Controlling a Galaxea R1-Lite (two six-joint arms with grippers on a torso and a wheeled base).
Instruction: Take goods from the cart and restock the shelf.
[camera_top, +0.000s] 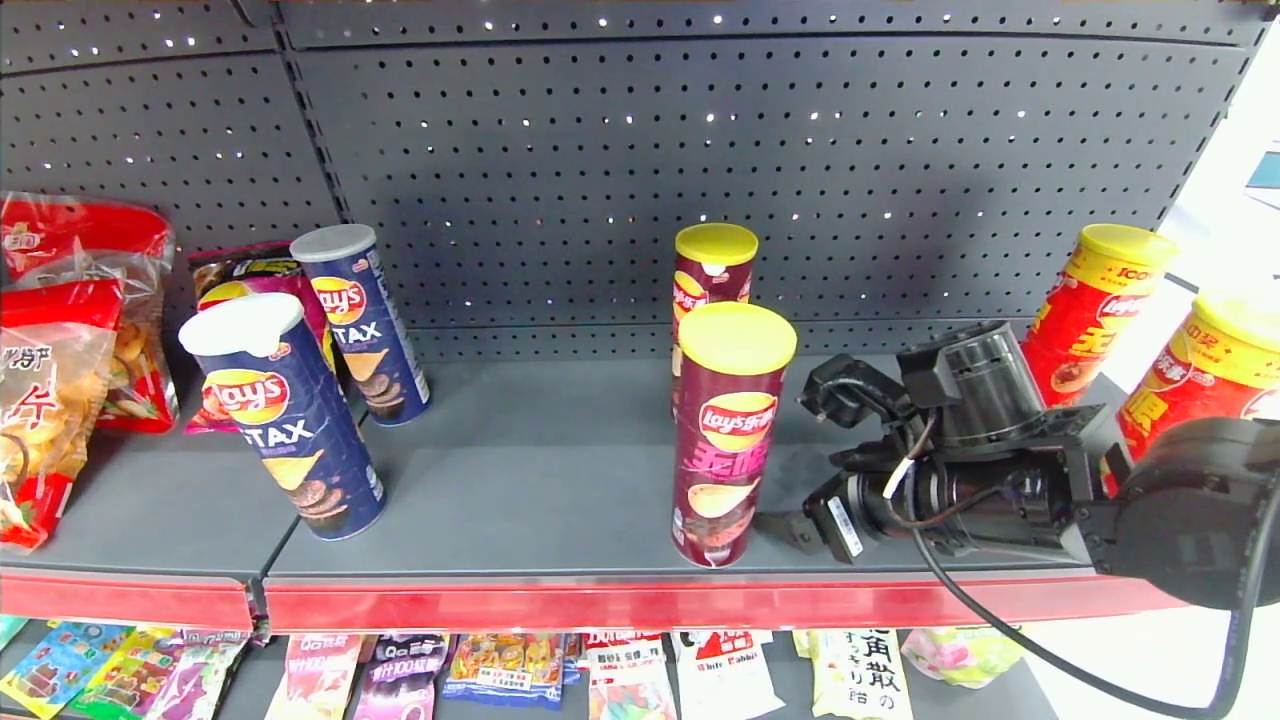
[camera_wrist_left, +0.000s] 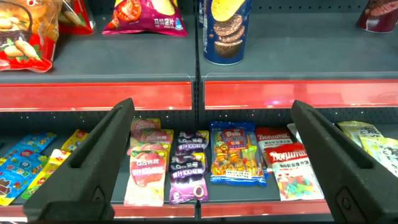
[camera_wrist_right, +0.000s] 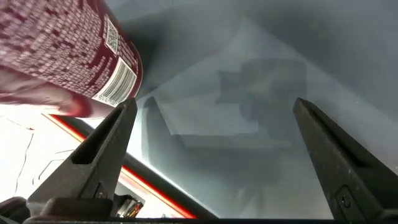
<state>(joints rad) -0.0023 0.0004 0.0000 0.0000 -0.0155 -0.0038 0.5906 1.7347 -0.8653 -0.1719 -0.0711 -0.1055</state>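
**Open Gripper Rests Beside Maroon Chip Can on Store Shelf**

The right gripper (camera_top: 790, 528) lies low over the grey shelf (camera_top: 540, 470), just beside the foot of a maroon chip can (camera_top: 735, 440) that stands upright near the shelf's red front edge. In the right wrist view the jaws are spread wide with nothing between them; the can (camera_wrist_right: 68, 50) sits outside them, next to 1 finger, and whether the two touch cannot be told. A 2nd maroon can (camera_top: 712, 265) stands directly behind the 1st, close to the perforated back panel (camera_top: 620, 160).

Toward the shelf's left, 2 blue chip cans (camera_top: 285, 420) stand one behind the other, with snack bags (camera_top: 60, 330) piled at the far left. At the right end stand 2 red cans (camera_top: 1095, 300) with yellow lids, behind the right arm.

The left gripper (camera_wrist_left: 212, 104) hangs in front of the lower shelf, its jaws also wide apart and holding nothing, facing rows of candy packets (camera_wrist_left: 186, 174) below the red shelf edge.
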